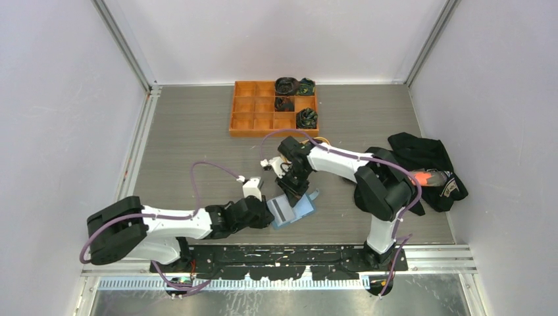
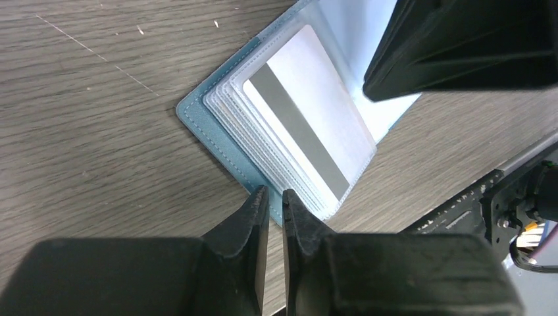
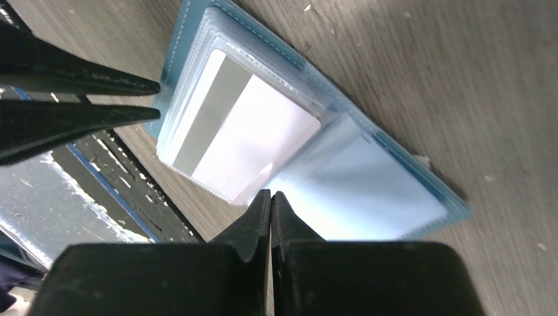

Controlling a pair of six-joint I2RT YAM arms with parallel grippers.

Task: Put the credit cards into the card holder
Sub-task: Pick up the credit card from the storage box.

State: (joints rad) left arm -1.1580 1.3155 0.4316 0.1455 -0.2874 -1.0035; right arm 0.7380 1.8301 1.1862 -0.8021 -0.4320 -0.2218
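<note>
– Blue card holder (image 1: 297,209): where is it found?
– It is laid open on the grey table (image 1: 197,131), toward 6 o'clock in the top view, close to the arm bases.
– And the card?
– One white card (image 2: 306,112) with a grey stripe is seen inside the topmost clear sleeve of the holder. No other cards can be made out.
– How is the left gripper (image 2: 275,196) set?
– It is brought to the holder's edge from 9 o'clock. Its jaws are narrowed to a thin slit at the rim of the stacked sleeves. Whether a sleeve edge is pinched cannot be told.
– The right gripper (image 3: 270,196)?
– It is lowered from the holder's 12 o'clock side with its jaws pressed fully together and nothing held. Its tips are placed over the pale flap beside the card.
– What else is noted?
– An orange tray (image 1: 253,115) with dark bundles in some compartments is set at 12 o'clock, and a black garment (image 1: 428,161) is heaped at 3 o'clock
</note>
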